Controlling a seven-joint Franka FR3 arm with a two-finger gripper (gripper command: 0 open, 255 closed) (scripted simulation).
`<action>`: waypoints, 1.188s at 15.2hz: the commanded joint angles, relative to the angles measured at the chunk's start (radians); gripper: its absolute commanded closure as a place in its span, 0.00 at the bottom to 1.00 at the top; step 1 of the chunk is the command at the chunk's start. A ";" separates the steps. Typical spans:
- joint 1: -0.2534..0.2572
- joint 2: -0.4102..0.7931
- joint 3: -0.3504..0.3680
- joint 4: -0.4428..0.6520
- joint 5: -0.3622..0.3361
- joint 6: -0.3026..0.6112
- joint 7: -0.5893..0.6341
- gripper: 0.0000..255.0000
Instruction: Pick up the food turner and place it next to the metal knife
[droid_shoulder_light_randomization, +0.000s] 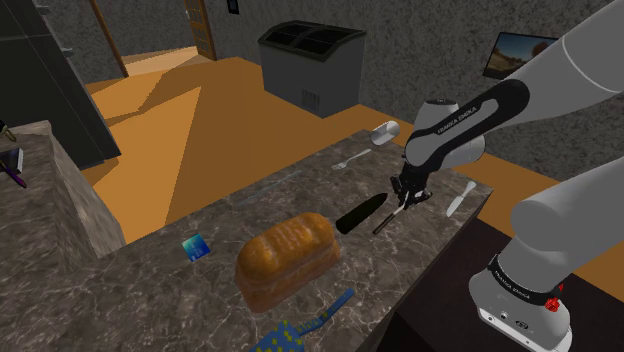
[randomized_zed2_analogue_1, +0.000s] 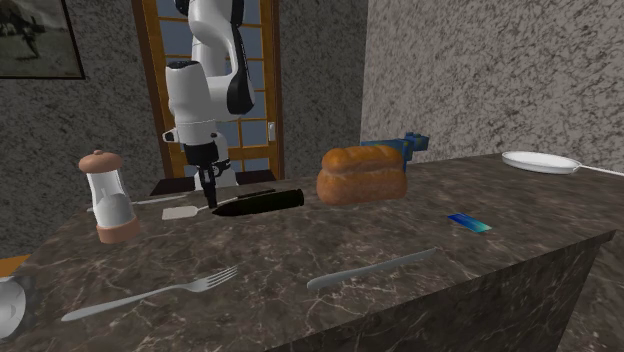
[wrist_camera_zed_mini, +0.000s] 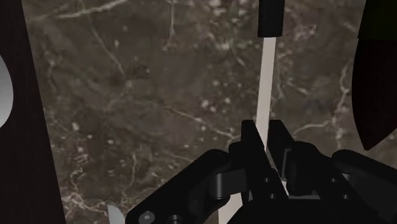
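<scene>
So the claw (droid_shoulder_light_randomization: 405, 197) is right down on the marble counter (droid_shoulder_light_randomization: 150, 300), with its fingers pinched onto the turner (wrist_camera_zed_mini: 266, 76). They've got it by the thin white shaft, just below the black handle. The turner looks like it's lying flat on the counter, right beside a dark oblong thing (droid_shoulder_light_randomization: 360, 212), with the bread (droid_shoulder_light_randomization: 286, 260) a bit past that. The knife (randomized_zed2_analogue_1: 370, 270) is well apart from it, along the edge opposite the arm, near a fork (randomized_zed2_analogue_1: 150, 295).

Shoulder view: a dark oblong object (droid_shoulder_light_randomization: 360, 213) lies just beside the end effector (droid_shoulder_light_randomization: 403, 197) at 8 o'clock, with the loaf (droid_shoulder_light_randomization: 285, 258) beyond it. The surface (droid_shoulder_light_randomization: 300, 195) is bare toward 9 o'clock.
</scene>
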 joint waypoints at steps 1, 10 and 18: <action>0.000 0.003 0.001 -0.001 0.001 0.004 0.000 1.00; 0.000 0.003 0.001 -0.001 0.001 0.004 0.000 0.00; 0.004 -0.164 -0.042 0.037 -0.023 -0.201 0.003 0.00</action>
